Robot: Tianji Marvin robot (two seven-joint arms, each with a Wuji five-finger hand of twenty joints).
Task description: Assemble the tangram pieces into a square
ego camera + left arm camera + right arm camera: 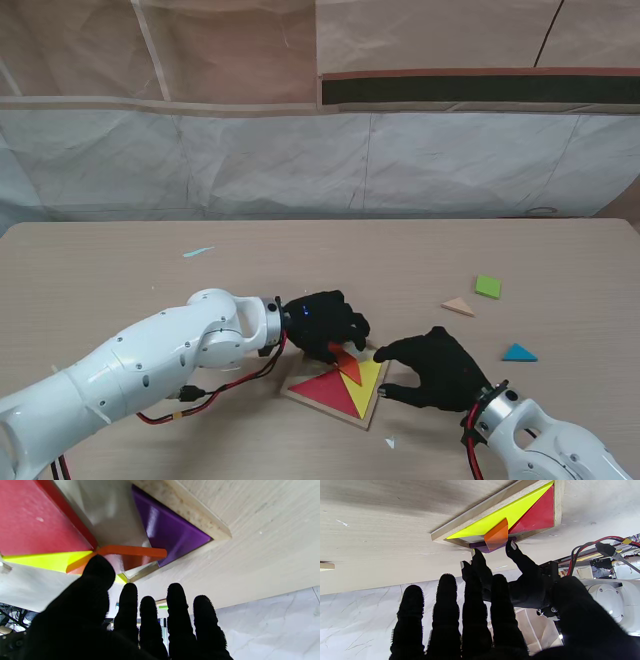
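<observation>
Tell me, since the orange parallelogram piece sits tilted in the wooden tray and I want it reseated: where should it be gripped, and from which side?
Probably by its raised free edge. The orange parallelogram piece leans with one corner down among the yellow triangle and red triangle, its other end lifted over the purple piece. Come from that open purple side, where the left hand already reaches.

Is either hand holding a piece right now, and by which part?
The left hand holds nothing, part open by the raised end of the tilted orange piece over the tray. The right hand holds nothing, fingers spread.
</observation>
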